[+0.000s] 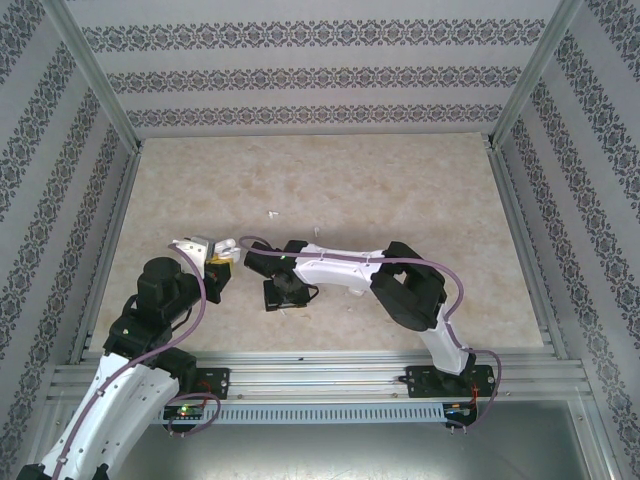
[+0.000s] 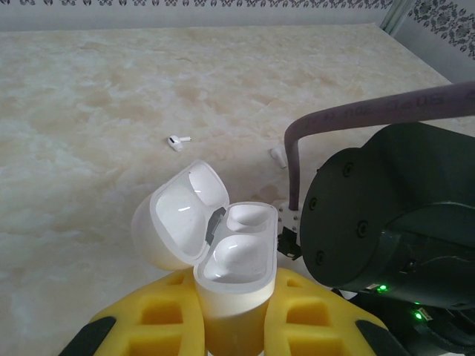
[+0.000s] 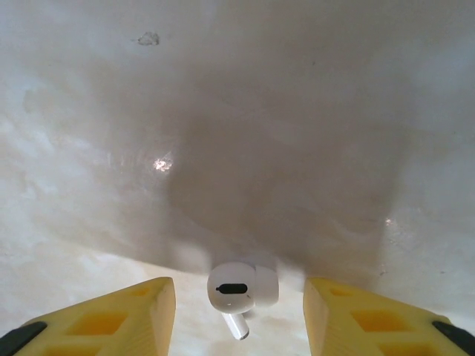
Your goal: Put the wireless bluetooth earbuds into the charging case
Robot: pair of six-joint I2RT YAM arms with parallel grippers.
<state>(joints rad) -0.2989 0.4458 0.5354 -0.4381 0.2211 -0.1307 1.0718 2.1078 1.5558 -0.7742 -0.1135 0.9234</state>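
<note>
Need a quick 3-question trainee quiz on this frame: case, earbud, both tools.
1. True or false: the charging case held by the left tool has its lid shut.
2. Pick one. The earbud at the right tool is: A) clamped in the tool; B) lying on the table between its open fingers, touching neither; C) seated in the case.
3. Fill in: the number of the case's sockets that hold an earbud is ____.

Key: 1 false, the lid is open. 2 B. 3 zero, both are empty.
</note>
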